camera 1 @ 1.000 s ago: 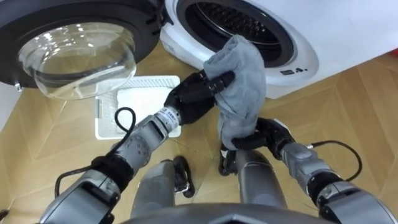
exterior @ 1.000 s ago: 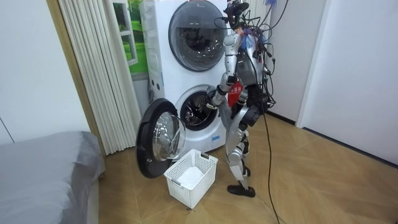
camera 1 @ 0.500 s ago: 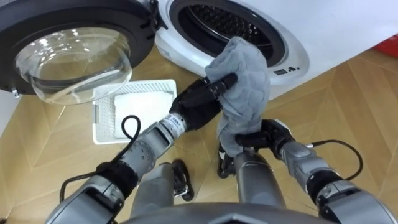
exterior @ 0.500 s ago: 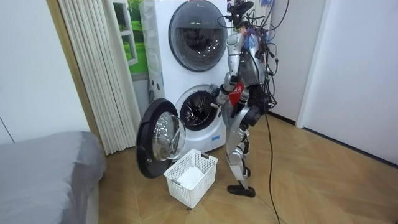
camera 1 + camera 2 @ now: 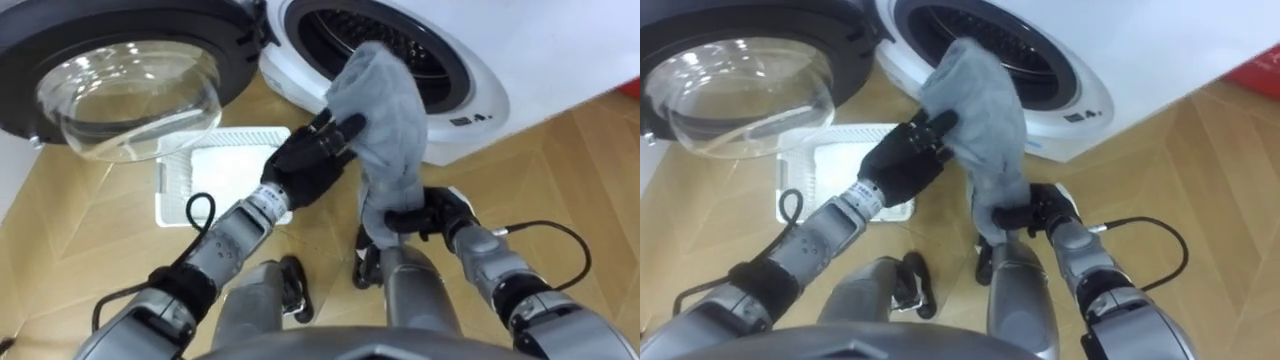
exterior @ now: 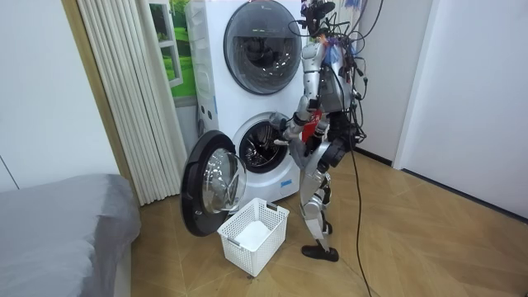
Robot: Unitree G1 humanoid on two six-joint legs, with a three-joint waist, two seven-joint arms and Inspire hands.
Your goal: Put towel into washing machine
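A grey towel (image 5: 388,105) hangs upright in front of the lower washing machine's open drum (image 5: 385,40), and its top overlaps the drum's mouth. My left hand (image 5: 308,158) pinches the towel's left edge, fingertips on the cloth. Below it, my right hand (image 5: 432,214) is curled round the towel's lower end. The right eye view has the same towel (image 5: 978,100), left hand (image 5: 900,158) and right hand (image 5: 1038,218). In the room view I stand upright close to the drum (image 6: 262,144), with both hands at its opening.
The round glass door (image 5: 125,85) stands swung open on my left. A white plastic basket (image 5: 176,183) sits on the wood floor below it, seen also as the basket (image 6: 254,233). A second machine (image 6: 262,49) is stacked above. A grey bed (image 6: 58,231) lies at the room view's left.
Both hands have carried the towel a little higher, its top still overlapping the opening. The left hand's fingers have spread somewhat on the cloth.
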